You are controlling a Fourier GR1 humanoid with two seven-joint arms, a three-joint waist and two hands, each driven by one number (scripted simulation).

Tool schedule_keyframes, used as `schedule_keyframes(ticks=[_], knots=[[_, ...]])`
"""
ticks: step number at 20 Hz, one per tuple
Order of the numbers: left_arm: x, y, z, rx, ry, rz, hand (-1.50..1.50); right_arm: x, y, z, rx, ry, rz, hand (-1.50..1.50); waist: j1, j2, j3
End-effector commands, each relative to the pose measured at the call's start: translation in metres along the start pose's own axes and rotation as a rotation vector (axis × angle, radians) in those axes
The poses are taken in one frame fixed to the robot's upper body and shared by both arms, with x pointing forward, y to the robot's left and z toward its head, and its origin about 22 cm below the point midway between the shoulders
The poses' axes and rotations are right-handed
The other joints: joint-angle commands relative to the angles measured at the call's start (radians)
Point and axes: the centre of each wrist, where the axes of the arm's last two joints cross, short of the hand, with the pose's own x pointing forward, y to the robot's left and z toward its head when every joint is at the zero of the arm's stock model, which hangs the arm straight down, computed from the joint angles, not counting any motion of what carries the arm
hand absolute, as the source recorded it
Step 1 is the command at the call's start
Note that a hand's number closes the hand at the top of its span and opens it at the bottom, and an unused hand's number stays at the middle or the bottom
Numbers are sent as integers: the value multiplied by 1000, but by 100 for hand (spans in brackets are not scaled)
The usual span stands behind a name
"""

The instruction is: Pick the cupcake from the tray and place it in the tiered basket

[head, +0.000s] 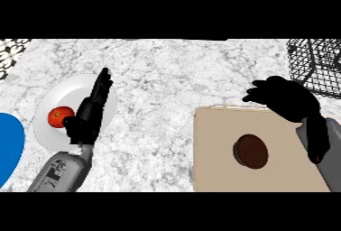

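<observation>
Cupcake (251, 151) lay on the beige tray (213, 171), below and apart from the right robot hand (283, 98), whose curled fingers held nothing. Left robot hand (92, 110) rested straight-fingered over a white plate (66, 92). Tiered basket (318, 63) was cropped at the corner.

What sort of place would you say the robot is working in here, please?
Most likely a kitchen counter: a speckled stone-look countertop carries a white plate with a tomato, a beige tray holding a brown cupcake, and a black wire basket at the far right.
</observation>
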Motion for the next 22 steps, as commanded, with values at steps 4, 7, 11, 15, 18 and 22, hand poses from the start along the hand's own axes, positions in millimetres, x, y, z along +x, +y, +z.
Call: schedule_keyframes(ticks=[4, 7, 11, 15, 18, 22], knots=[[-4, -1, 5, 14, 31, -19, 0, 141, 9, 0, 298, 169, 409, -150, -25, -19, 0], [-8, -2, 6, 31, 46, -10, 0, 193, 38, -27, 405, 212, 616, -150, -38, -26, 0], [-10, -7, 16, 19, 51, -3, 0, 231, 79, -49, 470, 281, 860, -150, -33, -29, 2], [-8, 6, 14, 39, 33, -9, 0, 233, 107, -56, 515, 330, 1024, -150, -35, -22, 1], [-4, -1, 15, 27, 26, -12, 0, 227, 118, -53, 537, 382, 1088, -150, -33, -18, 0], [-8, -6, 15, 46, 28, -16, 0, 204, 133, -52, 587, 406, 1133, -150, -47, -20, -1]])
